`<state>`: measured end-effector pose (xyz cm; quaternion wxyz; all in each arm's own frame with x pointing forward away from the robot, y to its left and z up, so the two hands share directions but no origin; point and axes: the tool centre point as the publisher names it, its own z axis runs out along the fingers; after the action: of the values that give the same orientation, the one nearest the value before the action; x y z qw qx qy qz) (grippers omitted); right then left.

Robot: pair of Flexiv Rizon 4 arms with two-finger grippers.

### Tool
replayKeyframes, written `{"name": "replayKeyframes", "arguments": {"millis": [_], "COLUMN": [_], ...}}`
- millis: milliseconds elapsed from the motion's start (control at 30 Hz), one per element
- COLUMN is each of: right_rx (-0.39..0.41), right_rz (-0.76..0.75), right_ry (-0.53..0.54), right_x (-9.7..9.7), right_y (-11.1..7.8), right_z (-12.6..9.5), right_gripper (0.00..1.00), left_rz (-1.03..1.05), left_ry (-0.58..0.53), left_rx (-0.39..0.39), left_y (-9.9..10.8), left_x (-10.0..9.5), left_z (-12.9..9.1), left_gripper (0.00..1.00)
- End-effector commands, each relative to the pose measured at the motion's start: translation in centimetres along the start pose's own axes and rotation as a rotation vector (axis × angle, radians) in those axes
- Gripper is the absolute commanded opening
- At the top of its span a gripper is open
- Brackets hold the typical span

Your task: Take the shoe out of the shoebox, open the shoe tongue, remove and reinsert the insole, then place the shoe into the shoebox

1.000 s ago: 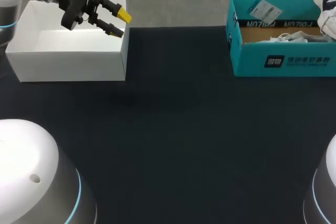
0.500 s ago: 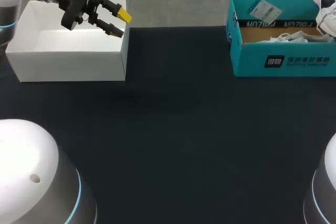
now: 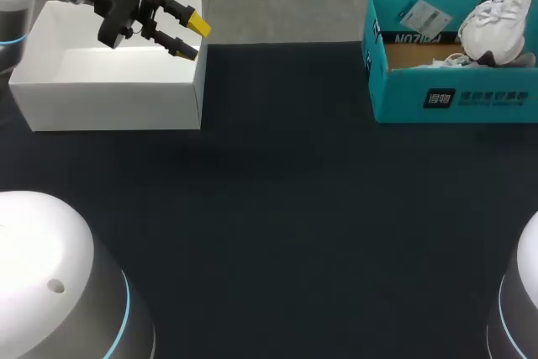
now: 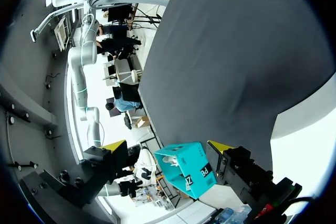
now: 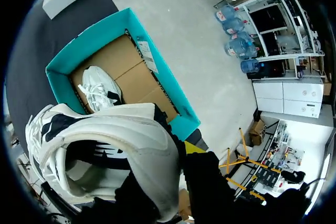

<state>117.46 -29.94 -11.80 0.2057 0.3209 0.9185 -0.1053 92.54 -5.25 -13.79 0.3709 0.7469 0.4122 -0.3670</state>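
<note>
Shoe (image 3: 496, 18) clamped at collar by right gripper (image 5: 177, 156), toe hung toward shoebox (image 3: 454, 98); left gripper (image 3: 193, 38) spread wide, well apart from shoebox.

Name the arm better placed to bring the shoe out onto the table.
Right: the right gripper holds the shoe above the shoebox; the left gripper hangs open over the white box.

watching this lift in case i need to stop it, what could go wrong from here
1. The right gripper seems to pinch the white shoe only by its collar edge, so the shoe could slip or swing and fall.
2. The shoe hangs just above the teal shoebox, and its lower end might catch the box wall on the way out.
3. A second shoe lies inside the box, and the lifted one may drag against it.
</note>
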Motion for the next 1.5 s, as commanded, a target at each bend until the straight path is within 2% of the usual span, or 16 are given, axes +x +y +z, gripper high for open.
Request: {"name": "replayKeyframes", "arguments": {"millis": [33,133,233,267,867,967,1133,1500], "right_rx": [0.146,0.172,0.147,0.075,0.075,0.112,0.131,0.171], "right_rz": [0.709,0.827,0.919,0.902,0.902,0.894,0.88,1.052], "right_ry": [0.009,0.022,0.034,0.049,0.049,0.063,0.091,0.029], "right_x": [-0.6,-0.5,-0.5,-0.6,-0.6,0.2,1.6,2.0], "right_y": [0.1,0.2,0.2,0.3,0.3,0.5,0.3,-1.6], "right_z": [-0.1,0.0,0.1,0.2,0.2,0.9,1.8,6.4], "right_gripper": [0.0,0.0,0.0,0.0,0.0,0.0,0.0,0.0], "left_rz": [0.001,0.001,0.001,0.001,0.001,0.001,0.001,0.001], "left_ry": [0.003,0.003,0.003,0.003,0.003,0.003,0.003,0.003], "left_rx": [0.001,0.001,0.001,0.001,0.001,0.001,0.001,0.001], "left_y": [0.0,0.0,0.0,0.0,0.0,0.0,0.0,0.0], "left_x": [0.0,0.0,0.0,0.0,0.0,0.0,0.0,0.0], "left_z": [0.0,0.0,0.0,0.0,0.0,0.0,0.0,0.0], "left_gripper": [1.0,1.0,1.0,1.0,1.0,1.0,1.0,1.0]}}
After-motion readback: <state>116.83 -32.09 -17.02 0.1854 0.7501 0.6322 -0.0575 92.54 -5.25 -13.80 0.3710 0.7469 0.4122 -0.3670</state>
